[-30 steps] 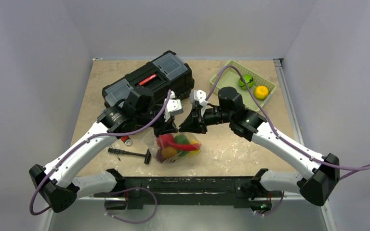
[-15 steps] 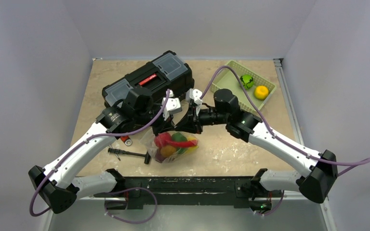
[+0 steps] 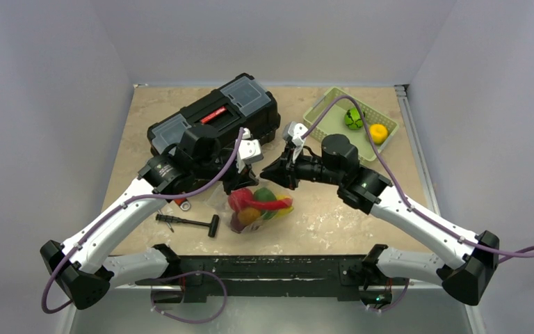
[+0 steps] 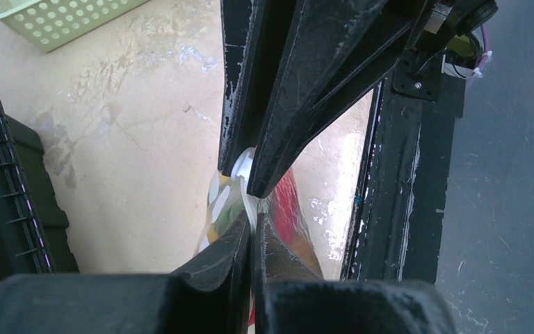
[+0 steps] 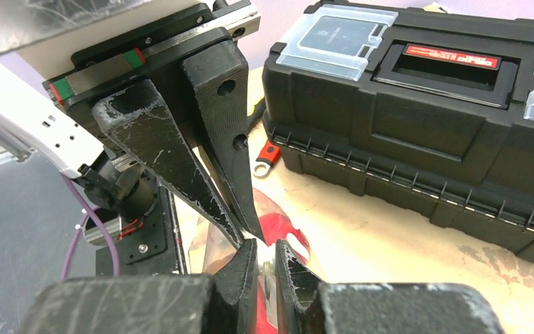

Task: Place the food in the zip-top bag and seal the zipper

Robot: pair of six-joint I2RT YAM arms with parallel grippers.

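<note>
Now the left claw (image 4: 252,233) and the right claw (image 5: 263,252) were both pinching the zipper (image 4: 243,170), tip to tip (I think to press it closed). The zip-top bag (image 3: 271,212), with the food (image 3: 240,200) inside, was held by its top just in front of the black toolbox (image 3: 215,115).

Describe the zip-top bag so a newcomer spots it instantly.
Find the big black toolbox on the table's far left part. Just nearer the arms' bases from it lies the zip-top bag. It alone is clear plastic, stuffed with red, green and yellow toy food.
</note>
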